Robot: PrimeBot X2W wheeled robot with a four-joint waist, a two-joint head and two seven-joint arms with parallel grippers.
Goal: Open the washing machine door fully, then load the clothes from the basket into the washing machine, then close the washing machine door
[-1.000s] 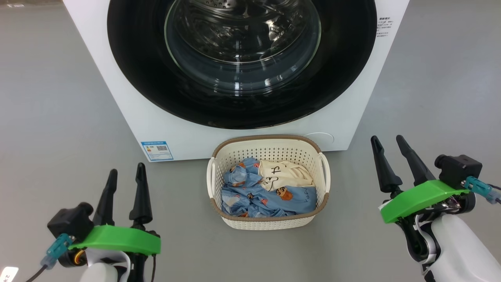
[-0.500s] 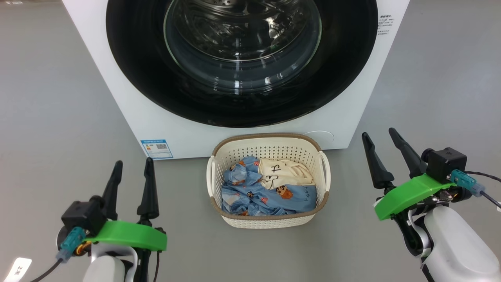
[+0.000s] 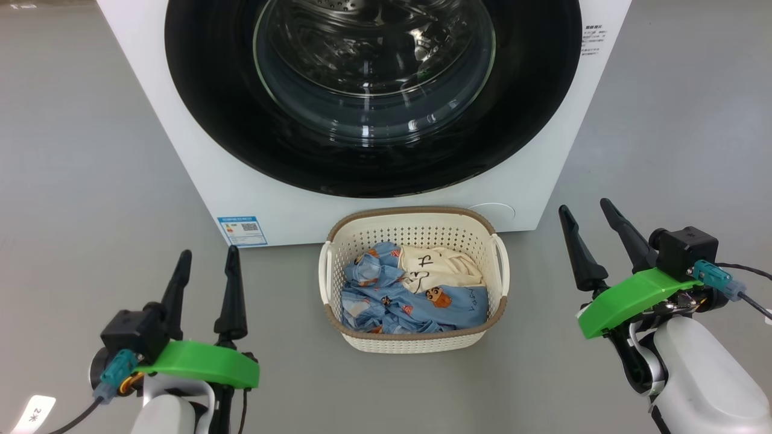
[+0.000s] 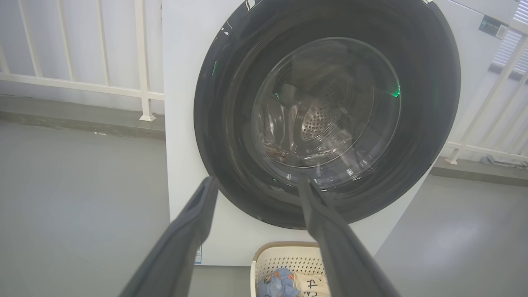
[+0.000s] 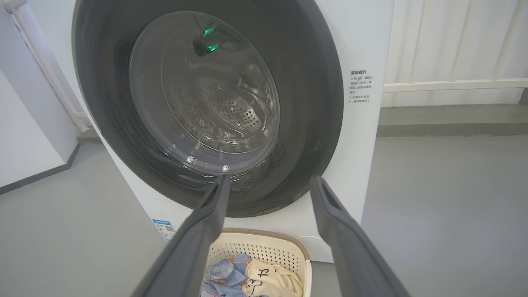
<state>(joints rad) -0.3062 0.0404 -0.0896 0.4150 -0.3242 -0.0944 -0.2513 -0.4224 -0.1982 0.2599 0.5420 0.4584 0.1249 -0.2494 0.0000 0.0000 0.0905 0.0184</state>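
Two tools sit at the lower corners of my head view, each with its dark fingers [image 3: 231,295] spread wide and nothing between them. The left tool [image 3: 208,251] hovers over the grey floor [image 3: 78,181] to the left of the basket [image 3: 410,212], well apart from it. The right tool [image 3: 584,205] hangs on the basket's other side, a little higher in the frame, near the lower right corner of the washing machine [image 3: 199,157] but clear of it.

The machine stands straight ahead of me, white and boxy. Its big glossy black door [image 3: 211,90] lies flat against the front, closed. Through the bulging glass window [image 3: 374,78] I can make out the perforated steel drum [image 4: 317,123]. A blue label [image 3: 242,231] is stuck low on the front, towards the left.

The basket rests on the floor directly below the door, between my two tools. Its back rim is close against the foot of the machine, though I cannot tell whether they touch. The clothes [image 3: 386,301] are all inside it: light blue fabric with small orange-brown figures fills the left and the near side. A cream garment [image 3: 440,265] with black line drawing lies on top towards the back right.

From either wrist camera I look along open fingers at the shut door, with the basket's far end low between them. A white railing [image 4: 142,62] runs behind the machine.
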